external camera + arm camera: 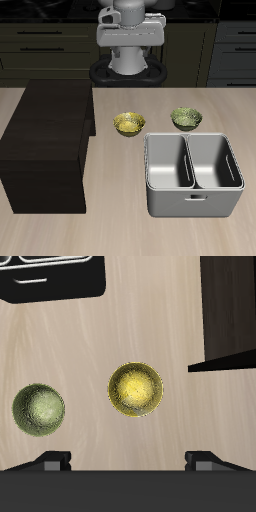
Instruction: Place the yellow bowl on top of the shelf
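The yellow bowl [128, 124] [135, 390] sits upright on the wooden table, beside the shelf's back corner. The shelf [50, 140] [232, 311] is a big, nearly black wooden box with a flat, bare top. My gripper [128, 462] hangs high above the table, behind the bowl and well clear of it. It is open, its two fingertips [52, 461] spread wide with nothing between them. In the exterior view the arm stands at the back of the table, and its fingers are hard to make out.
A darker green bowl [186, 118] [38, 408] of the same size rests near the yellow one. A grey metal two-compartment bin [193, 176] stands nearer the table's front edge, close to both bowls.
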Controlling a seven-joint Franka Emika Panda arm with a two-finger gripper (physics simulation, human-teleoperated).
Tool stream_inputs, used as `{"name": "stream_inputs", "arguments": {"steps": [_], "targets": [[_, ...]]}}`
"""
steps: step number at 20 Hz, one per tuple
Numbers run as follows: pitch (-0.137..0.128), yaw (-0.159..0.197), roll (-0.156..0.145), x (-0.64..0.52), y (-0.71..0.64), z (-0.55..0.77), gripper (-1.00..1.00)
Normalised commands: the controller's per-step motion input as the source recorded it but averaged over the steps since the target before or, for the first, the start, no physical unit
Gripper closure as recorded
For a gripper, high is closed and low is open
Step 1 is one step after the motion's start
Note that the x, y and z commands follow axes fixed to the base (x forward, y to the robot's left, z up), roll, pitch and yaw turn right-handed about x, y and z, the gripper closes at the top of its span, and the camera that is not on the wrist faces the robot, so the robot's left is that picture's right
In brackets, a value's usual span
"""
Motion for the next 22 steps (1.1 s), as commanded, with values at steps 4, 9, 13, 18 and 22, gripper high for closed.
{"name": "stream_inputs", "arguments": {"steps": [4, 9, 13, 18, 22], "targets": [[-0.026, 0.024, -0.052, -0.01, -0.02, 0.03, -1.0], [0.003, 0.005, -0.01, -0.03, -0.01, -0.01, -1.0], [0.005, 0.01, -0.019, -0.02, 0.04, -0.01, -1.0], [-0.017, 0.024, 0.033, -0.04, 0.25, 0.01, -1.0], [-0.013, 0.004, 0.01, 0.01, 0.13, -0.02, -1.0]]}}
